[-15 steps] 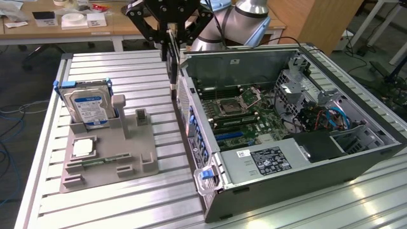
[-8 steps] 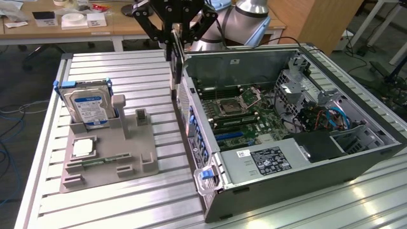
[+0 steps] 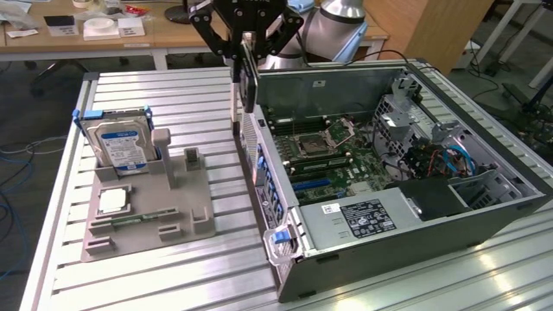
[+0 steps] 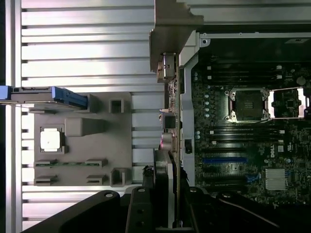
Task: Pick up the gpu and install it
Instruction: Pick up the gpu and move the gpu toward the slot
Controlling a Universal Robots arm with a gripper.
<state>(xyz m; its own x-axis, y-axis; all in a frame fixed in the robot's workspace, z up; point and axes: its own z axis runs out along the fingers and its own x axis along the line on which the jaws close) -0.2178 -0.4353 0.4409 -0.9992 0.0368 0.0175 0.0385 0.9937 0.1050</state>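
Above the open case's [image 3: 484,220] wall on the exterior view's left, near its far corner, black fingers [image 3: 221,40] are clamped on the upper edge of the gpu [image 3: 250,84], which hangs upright and edge-on over the rim. Whether its lower edge touches the wall cannot be told.

The case lies on its side on the slatted metal worktop [image 3: 173,97], its motherboard [image 3: 337,155] facing up. On the board sit a square socket [image 3: 313,144] and a blue slot [image 3: 311,184]. A power supply [image 3: 363,217] fills the near end, and blue cables [image 3: 454,159] loop by the drive bays on the exterior view's right. On the exterior view's left, well apart from the case, a grey fixture [image 3: 186,207] carries an upright hard drive [image 3: 125,146], a square chip [image 3: 113,201] and a narrow memory stick [image 3: 129,219].

From the exterior view the gpu shows a dark, flat face. From the wrist it is a thin strip [image 4: 168,145] with small parts along it, running away from the fingers [image 4: 141,213] to a silver bracket [image 4: 170,29]. There it lines up just outside the case wall, with the board on one side and the fixture on the other.

A bare strip of worktop lies between fixture and case. Inside, the long slots between socket and power supply stand uncovered.
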